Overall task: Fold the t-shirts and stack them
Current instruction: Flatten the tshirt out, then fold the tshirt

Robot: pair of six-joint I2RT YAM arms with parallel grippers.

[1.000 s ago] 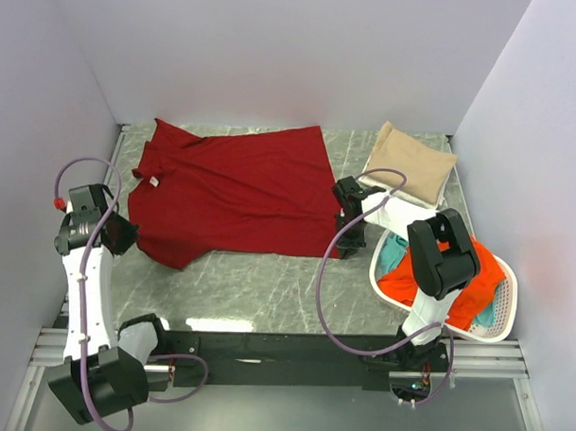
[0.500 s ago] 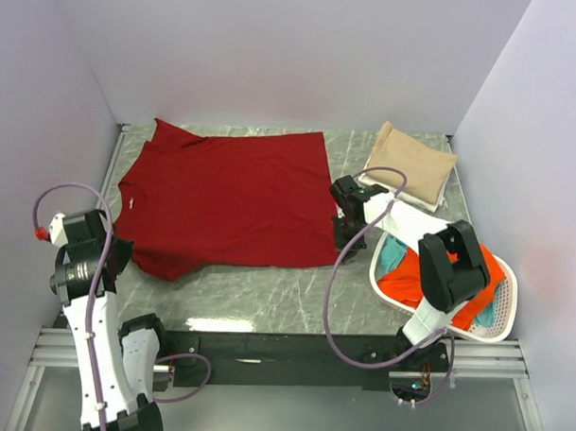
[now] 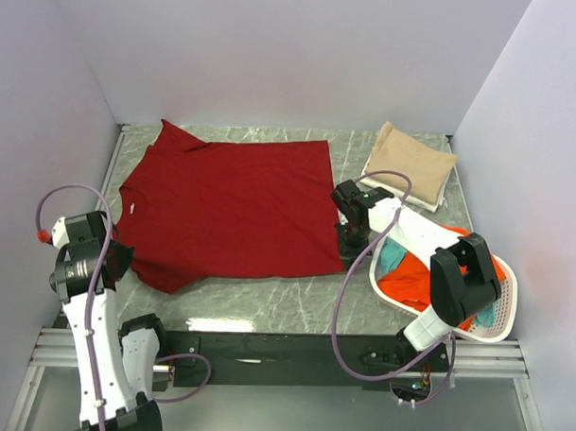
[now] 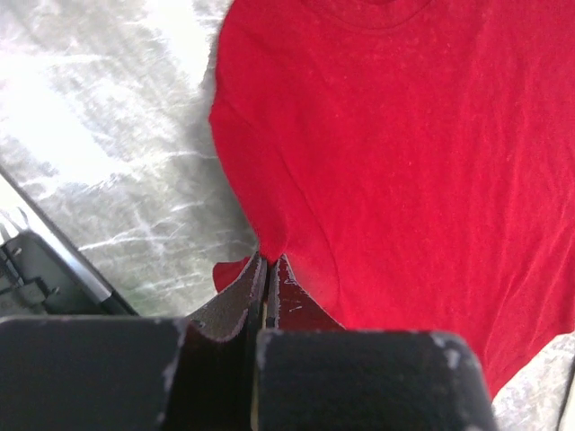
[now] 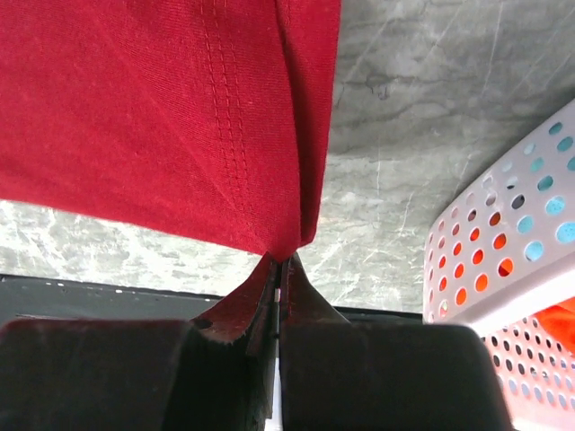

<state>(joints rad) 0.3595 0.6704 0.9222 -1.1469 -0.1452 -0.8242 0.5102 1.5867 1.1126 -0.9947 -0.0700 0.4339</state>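
Top external view shows the dark red t-shirt [image 3: 227,209] spread on the marble table [image 3: 266,295]. A folded tan t-shirt [image 3: 413,161] lies far right. Near right, the white basket [image 3: 508,301] holds orange-red cloth [image 3: 409,281] and teal cloth [image 3: 391,257], just beside the right arm. The left gripper [image 4: 268,268] is clamped on the shirt's near left edge; the right gripper [image 5: 280,260] pinches its near right corner, fingers together.
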